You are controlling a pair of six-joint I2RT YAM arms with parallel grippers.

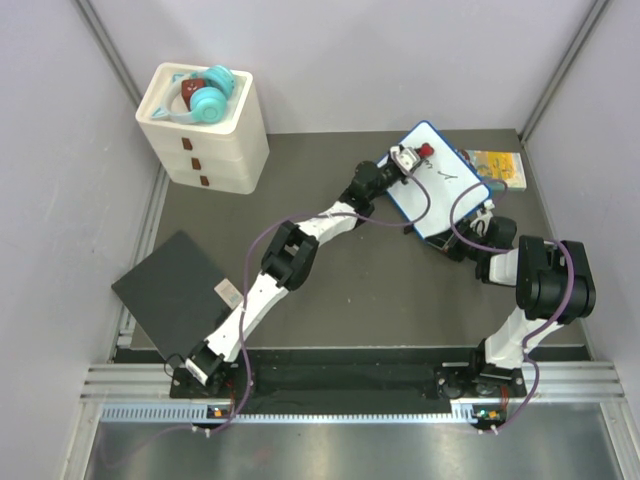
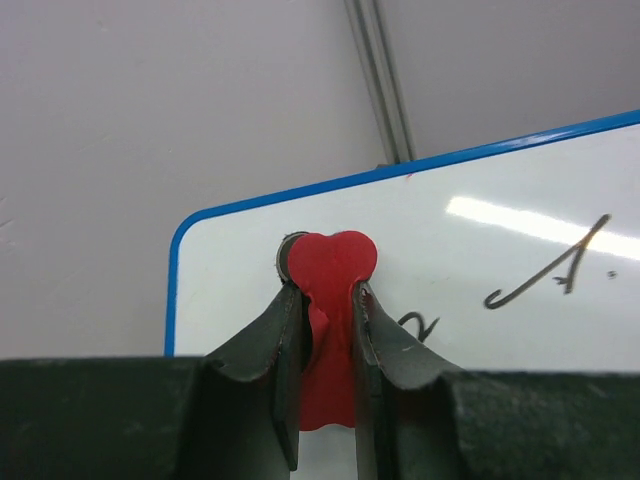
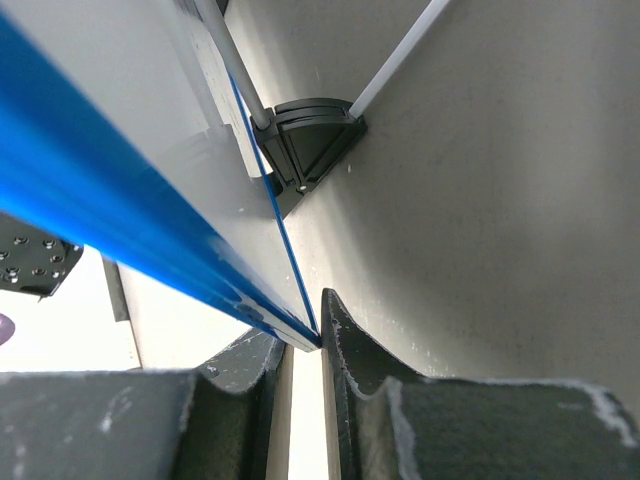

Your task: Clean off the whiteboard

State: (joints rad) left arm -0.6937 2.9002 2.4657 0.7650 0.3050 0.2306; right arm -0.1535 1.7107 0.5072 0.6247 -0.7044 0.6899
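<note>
The whiteboard (image 1: 448, 190) with its thin blue rim sits at the back right of the dark mat, tilted, with black handwriting (image 2: 560, 270) on it. My left gripper (image 1: 408, 160) is shut on a small red eraser piece (image 2: 330, 265), which presses on the board's upper left corner (image 2: 230, 260). My right gripper (image 1: 462, 245) is shut on the board's near edge. In the right wrist view the blue rim (image 3: 120, 200) runs down between the jaws of that gripper (image 3: 322, 320).
A white drawer unit (image 1: 215, 150) with teal headphones (image 1: 208, 95) on top stands at the back left. A flat black square panel (image 1: 175, 290) lies at the left. A colourful book (image 1: 497, 165) lies right of the board. A black foot (image 3: 310, 140) shows behind the board.
</note>
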